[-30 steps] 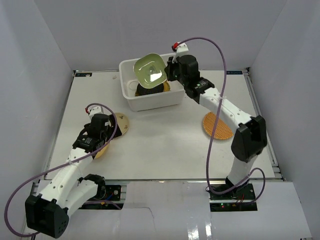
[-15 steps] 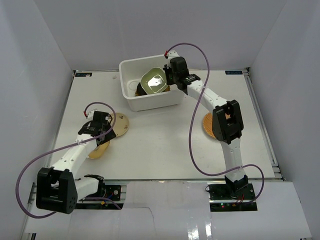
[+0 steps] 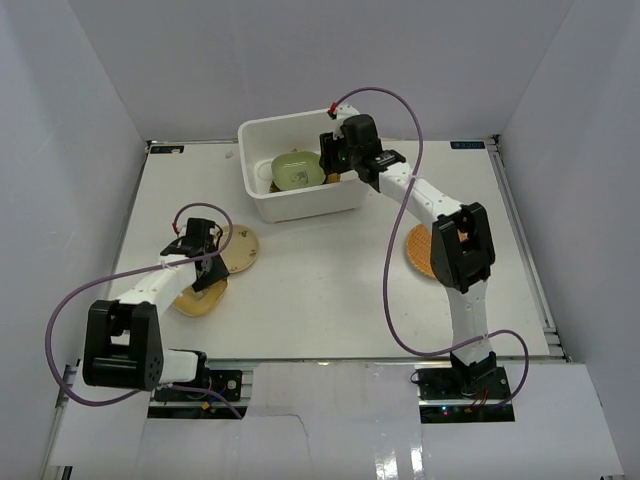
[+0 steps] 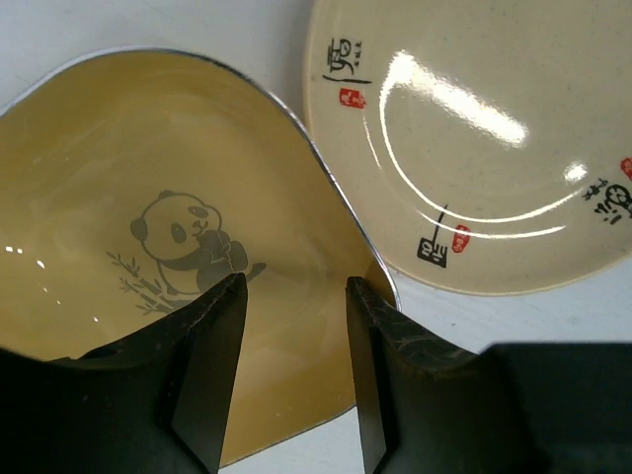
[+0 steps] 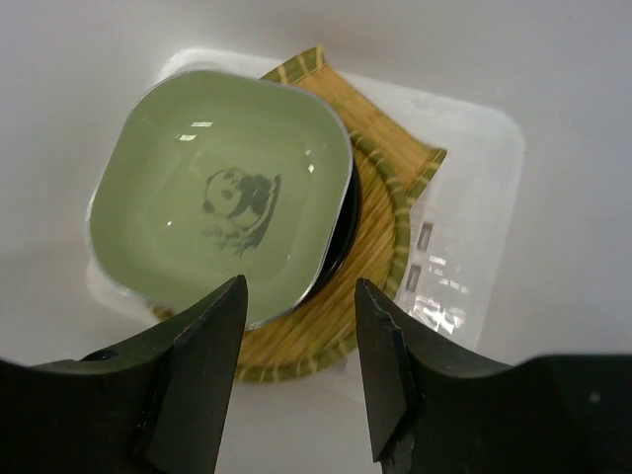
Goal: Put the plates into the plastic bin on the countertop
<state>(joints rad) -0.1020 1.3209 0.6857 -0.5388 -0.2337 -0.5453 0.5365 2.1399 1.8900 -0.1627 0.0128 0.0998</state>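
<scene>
- Right hand [image 5: 298, 286] spread above the pale green plate [image 5: 222, 202], which lies inside the plastic bin [image 5: 474, 197].
- Left hand [image 4: 293, 286] spread over the yellow panda plate [image 4: 148, 168] on the worktop [image 3: 330, 290], beside the beige plate [image 4: 474, 128].

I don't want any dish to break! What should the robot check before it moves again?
1. Pale green squarish plate inside the white plastic bin: ok, lying on the black plate and woven bamboo tray.
2. Right gripper free: ok, jaws apart above the green plate, holding nothing.
3. Left gripper over the yellow panda plate: ok, jaws apart above its edge.
4. Yellow plate gripped: not ok.
5. Yellow plate clear of the beige round plate: cannot tell, their rims meet or overlap.
6. Orange woven round plate in the bin: not ok, on the white countertop.
</scene>
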